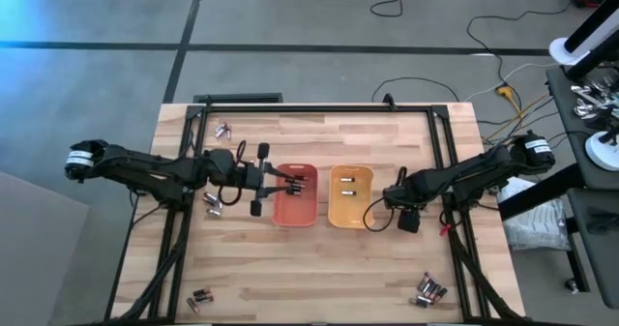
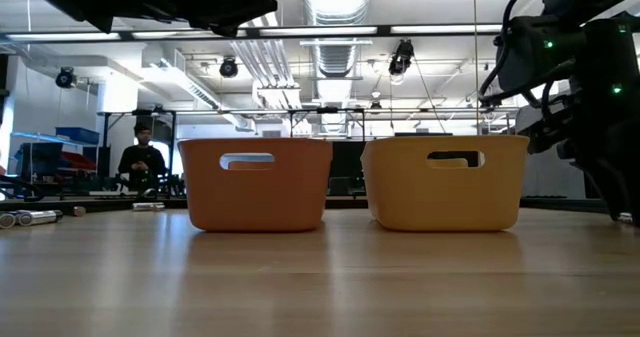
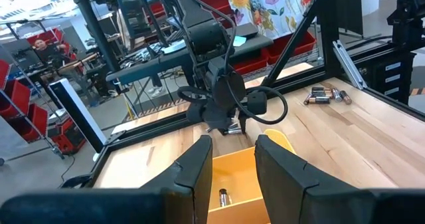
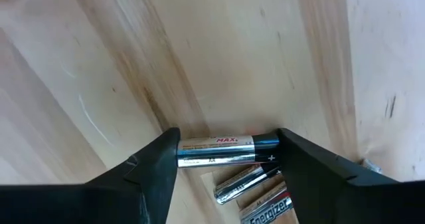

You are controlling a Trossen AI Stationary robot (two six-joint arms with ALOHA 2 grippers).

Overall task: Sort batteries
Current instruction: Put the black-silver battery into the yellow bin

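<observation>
Grey floor (image 1: 290,16) crossed by dark lines, cables (image 1: 503,70) trailing far right. Overhead ducts (image 2: 335,2) and strip lights. Red bins (image 3: 26,111) on shelving.

Two trays (image 1: 295,208) side by side mid-table; batteries (image 1: 430,290) at the corners

The left arm reaches from the left edge of the high view toward centre, its gripper (image 1: 295,182) with fingers (image 3: 199,167) parted. The right arm comes in from the right edge, its gripper (image 1: 389,202) right of centre, fingers (image 4: 156,164) spread wide.
</observation>
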